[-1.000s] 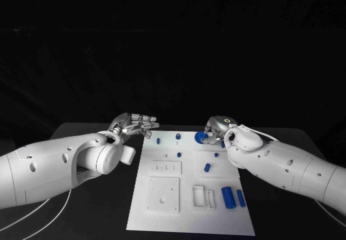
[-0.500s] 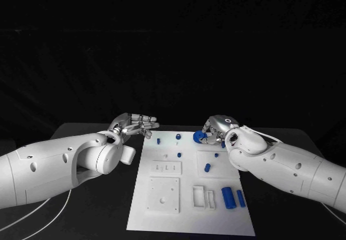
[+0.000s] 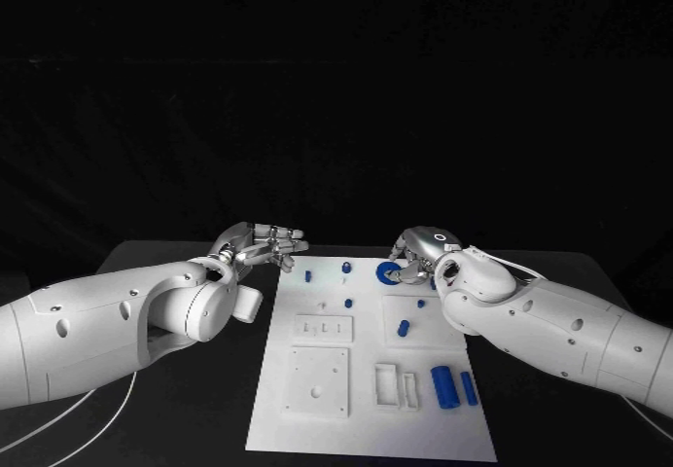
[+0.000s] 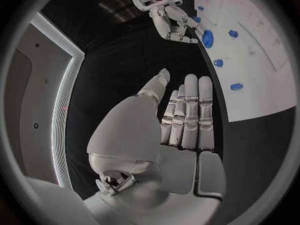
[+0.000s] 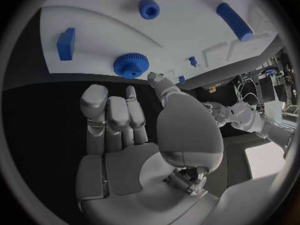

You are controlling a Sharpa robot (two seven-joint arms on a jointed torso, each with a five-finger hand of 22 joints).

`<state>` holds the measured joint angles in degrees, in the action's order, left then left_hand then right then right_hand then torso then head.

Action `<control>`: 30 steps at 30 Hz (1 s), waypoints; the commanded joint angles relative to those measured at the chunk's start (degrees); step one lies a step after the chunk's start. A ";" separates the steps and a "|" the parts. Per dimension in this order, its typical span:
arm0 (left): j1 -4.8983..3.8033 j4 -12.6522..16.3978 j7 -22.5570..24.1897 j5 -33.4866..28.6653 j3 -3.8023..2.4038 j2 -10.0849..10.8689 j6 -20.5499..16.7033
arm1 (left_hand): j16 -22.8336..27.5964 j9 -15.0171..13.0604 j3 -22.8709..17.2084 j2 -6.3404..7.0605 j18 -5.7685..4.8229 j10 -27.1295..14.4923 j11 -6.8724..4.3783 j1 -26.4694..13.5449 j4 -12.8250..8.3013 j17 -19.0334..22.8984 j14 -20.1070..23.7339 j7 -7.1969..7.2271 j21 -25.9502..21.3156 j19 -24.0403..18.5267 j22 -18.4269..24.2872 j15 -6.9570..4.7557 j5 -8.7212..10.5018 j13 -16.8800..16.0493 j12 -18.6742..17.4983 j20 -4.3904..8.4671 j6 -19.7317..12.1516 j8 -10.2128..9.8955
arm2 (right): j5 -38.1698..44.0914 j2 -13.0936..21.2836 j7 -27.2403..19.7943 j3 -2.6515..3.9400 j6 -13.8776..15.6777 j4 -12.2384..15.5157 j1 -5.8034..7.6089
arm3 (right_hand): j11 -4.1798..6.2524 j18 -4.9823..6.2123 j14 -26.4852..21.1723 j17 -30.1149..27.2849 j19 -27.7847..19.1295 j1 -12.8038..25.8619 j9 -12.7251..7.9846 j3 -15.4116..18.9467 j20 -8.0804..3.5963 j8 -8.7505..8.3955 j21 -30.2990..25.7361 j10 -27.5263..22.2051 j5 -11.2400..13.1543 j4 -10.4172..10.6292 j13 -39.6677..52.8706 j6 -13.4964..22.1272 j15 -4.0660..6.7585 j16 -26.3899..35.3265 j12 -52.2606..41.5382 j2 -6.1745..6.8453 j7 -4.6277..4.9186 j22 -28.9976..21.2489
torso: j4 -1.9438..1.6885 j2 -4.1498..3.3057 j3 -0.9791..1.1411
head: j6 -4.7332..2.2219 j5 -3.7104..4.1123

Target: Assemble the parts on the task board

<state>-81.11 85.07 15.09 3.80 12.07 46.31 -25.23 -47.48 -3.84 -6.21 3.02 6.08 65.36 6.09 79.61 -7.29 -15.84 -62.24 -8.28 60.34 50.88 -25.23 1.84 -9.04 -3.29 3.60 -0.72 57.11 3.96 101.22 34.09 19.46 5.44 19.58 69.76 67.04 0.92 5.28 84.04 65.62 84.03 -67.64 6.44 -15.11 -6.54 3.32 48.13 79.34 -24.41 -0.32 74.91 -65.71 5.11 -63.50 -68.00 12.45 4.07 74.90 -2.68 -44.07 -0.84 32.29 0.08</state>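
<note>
— Hands first: how do they stand?
— Left hand (image 3: 263, 243) hangs beside the far left corner of the task board (image 3: 368, 428), fingers straight and apart, holding nothing. Right hand (image 3: 415, 248) is at the far right corner, fingers apart, empty.
— And the parts?
— The blue gear (image 3: 389, 273) lies on the board just beside the right fingertips. Two blue cylinders (image 3: 446, 385) lie near the right edge.

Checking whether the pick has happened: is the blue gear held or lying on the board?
Lying on the task board. The right wrist view shows the blue gear flat, beyond the right hand, whose fingers hold nothing.
</note>
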 commanded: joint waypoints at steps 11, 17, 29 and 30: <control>-0.06 0.03 0.30 0.22 -0.04 -0.14 0.89 | -0.03 -0.01 0.10 -0.26 0.92 -0.41 -0.04 -0.03 -0.17 0.07 -0.31 0.08 0.39 -0.37 0.06 -0.07 0.34 -0.10 -0.14 -0.07 -0.32 -0.08 | -0.68 -1.71 -1.09 -0.01 -1.21 -2.91 -0.01 | -0.91 0.00 -0.39 -0.10 3.26 -0.50 -1.82 1.31 0.64 0.28 -0.68 -0.39 3.33 0.21 1.73 3.33 -0.44 0.51 0.46 0.24 1.22 3.98 | -0.07 -0.09 0.02 | 0.04 0.02; -0.06 -0.12 0.29 0.22 -0.03 -0.22 0.93 | -0.03 -0.01 0.10 -0.26 0.92 -0.41 -0.04 -0.03 -0.17 0.07 -0.31 0.08 0.39 -0.37 0.06 -0.07 0.34 -0.10 -0.14 -0.07 -0.32 -0.08 | -1.13 -2.17 -1.36 -0.01 -1.78 -4.35 -0.01 | -1.07 0.31 -0.42 -0.13 3.24 -0.65 -2.11 2.59 0.94 0.35 -0.82 -0.88 3.66 0.38 1.40 5.03 -0.75 0.60 0.83 0.32 1.59 4.00 | 0.03 -0.06 0.02 | 0.15 -0.07; -0.01 -0.31 0.30 0.22 -0.03 -0.38 1.03 | -0.03 -0.01 0.10 -0.26 0.92 -0.41 -0.04 -0.03 -0.17 0.07 -0.31 0.08 0.39 -0.37 0.06 -0.07 0.34 -0.10 -0.14 -0.07 -0.32 -0.08 | -2.80 -2.60 -2.21 -0.01 -3.95 -6.10 -0.02 | -1.11 0.61 -0.43 -0.02 3.25 -0.92 -2.04 3.17 1.20 0.35 -0.92 -1.21 2.48 0.45 1.19 5.61 -0.94 0.57 0.90 0.01 1.72 4.09 | 0.03 0.01 0.04 | 0.29 0.03; 0.00 -0.31 0.30 0.22 -0.03 -0.39 1.02 | -0.03 -0.01 0.10 -0.26 0.92 -0.41 -0.04 -0.03 -0.17 0.07 -0.31 0.08 0.39 -0.37 0.06 -0.07 0.34 -0.10 -0.14 -0.07 -0.32 -0.08 | -2.87 -2.62 -2.26 -0.01 -4.01 -6.14 -0.02 | -1.09 0.61 -0.43 -0.02 3.25 -0.90 -2.03 3.13 1.20 0.34 -0.92 -1.22 2.32 0.45 1.18 5.51 -0.93 0.57 0.90 -0.03 1.71 4.10 | 0.02 0.00 0.04 | 0.29 0.02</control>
<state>-81.09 84.69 15.04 3.81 12.08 46.05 -25.11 -47.48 -3.84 -6.21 3.02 6.52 65.36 6.09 79.61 -7.29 -15.84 -62.24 -8.28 60.33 50.89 -25.23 1.84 -9.04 -3.31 3.60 -0.73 57.11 3.96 98.96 31.54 18.09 5.44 17.22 63.67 67.05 0.00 4.89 83.51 65.55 84.03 -68.10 4.39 -12.03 -5.71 3.32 47.24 78.42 -21.97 0.24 74.91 -59.96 4.58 -63.22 -67.18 12.44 5.92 74.90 -2.58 -44.08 -0.80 32.57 0.07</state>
